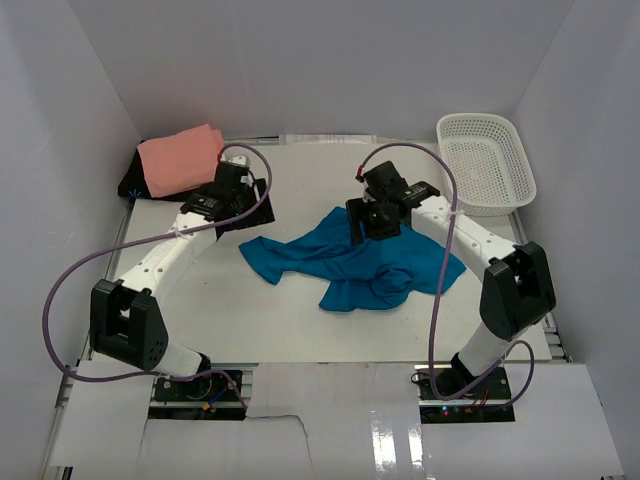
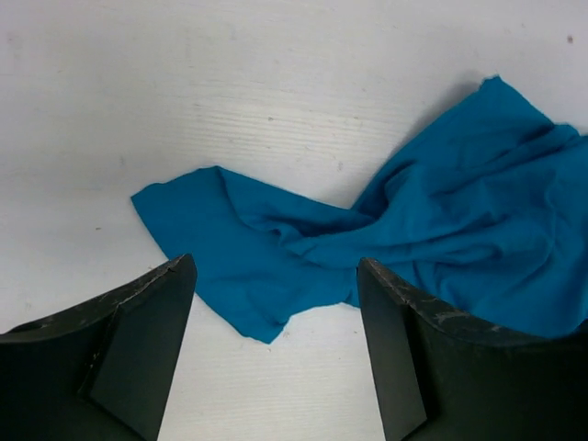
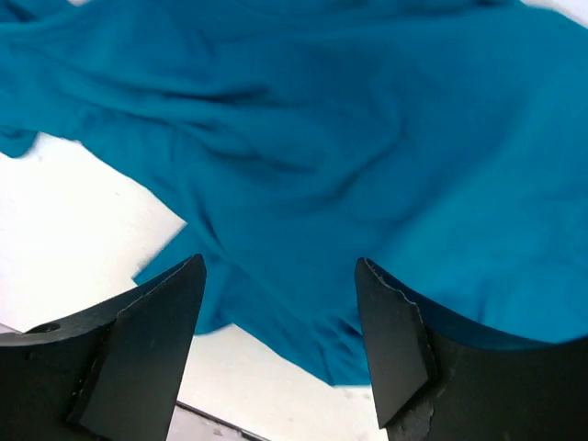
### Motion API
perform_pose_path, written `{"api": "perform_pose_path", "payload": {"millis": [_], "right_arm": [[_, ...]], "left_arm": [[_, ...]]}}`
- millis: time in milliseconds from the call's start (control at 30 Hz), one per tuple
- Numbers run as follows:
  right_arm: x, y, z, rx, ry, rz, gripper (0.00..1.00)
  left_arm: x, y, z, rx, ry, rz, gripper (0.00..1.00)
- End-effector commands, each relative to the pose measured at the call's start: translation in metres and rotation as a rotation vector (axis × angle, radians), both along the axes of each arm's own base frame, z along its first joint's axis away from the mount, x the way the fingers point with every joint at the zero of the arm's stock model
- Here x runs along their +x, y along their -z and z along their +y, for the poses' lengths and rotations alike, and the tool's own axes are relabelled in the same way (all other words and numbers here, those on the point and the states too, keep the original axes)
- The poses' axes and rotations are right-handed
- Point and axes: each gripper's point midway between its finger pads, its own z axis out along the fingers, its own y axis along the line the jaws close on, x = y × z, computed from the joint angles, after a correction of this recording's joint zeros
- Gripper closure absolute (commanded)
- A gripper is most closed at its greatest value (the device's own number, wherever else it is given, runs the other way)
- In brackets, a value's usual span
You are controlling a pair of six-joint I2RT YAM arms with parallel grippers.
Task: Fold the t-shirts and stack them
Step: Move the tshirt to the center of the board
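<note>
A teal-blue t-shirt (image 1: 340,262) lies crumpled and spread out in the middle of the white table. At the back left, a salmon-pink t-shirt (image 1: 180,158) sits folded on a black mat. My left gripper (image 1: 246,212) hovers just behind the teal shirt's left end. In the left wrist view that gripper (image 2: 276,260) is open, with the teal shirt (image 2: 441,230) ahead and bare table between the fingers. My right gripper (image 1: 372,222) is over the shirt's upper middle. In the right wrist view it (image 3: 278,261) stands open above the teal cloth (image 3: 303,138), holding nothing.
A white plastic mesh basket (image 1: 487,165) stands at the back right. The black mat (image 1: 135,185) under the pink shirt sits against the left wall. White walls enclose the table (image 1: 250,330) on three sides. Purple cables loop from both arms.
</note>
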Motion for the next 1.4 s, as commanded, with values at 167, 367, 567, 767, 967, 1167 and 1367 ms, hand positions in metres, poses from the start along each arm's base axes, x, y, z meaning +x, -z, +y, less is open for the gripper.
{"api": "perform_pose_path", "payload": {"millis": [167,367,567,767,967,1167,1367], "right_arm": [[0.005,-0.028,0.111,0.084,-0.28,-0.138,0.18],[-0.006,-0.029,0.161,0.017,-0.448,-0.177,0.07],[-0.011,-0.028,0.184,0.073,-0.487,-0.183,0.03],[-0.008,-0.029,0.196,0.079,-0.512,-0.191,0.02],[-0.01,-0.018,0.222,0.067,-0.578,-0.183,0.02],[-0.009,0.007,0.245,0.081,-0.623,-0.127,0.02],[-0.01,0.033,0.257,0.082,-0.669,-0.079,0.02]], "left_arm": [[-0.003,0.007,0.096,-0.32,-0.287,0.11,0.21],[-0.01,0.012,0.119,-0.424,-0.443,0.119,0.2],[-0.01,0.019,0.131,-0.396,-0.464,0.112,0.2],[-0.012,0.017,0.151,-0.373,-0.529,0.073,0.19],[-0.018,0.017,0.165,-0.392,-0.597,0.051,0.18],[-0.029,0.02,0.172,-0.388,-0.639,0.002,0.18],[-0.028,0.014,0.18,-0.385,-0.651,-0.019,0.17]]}}
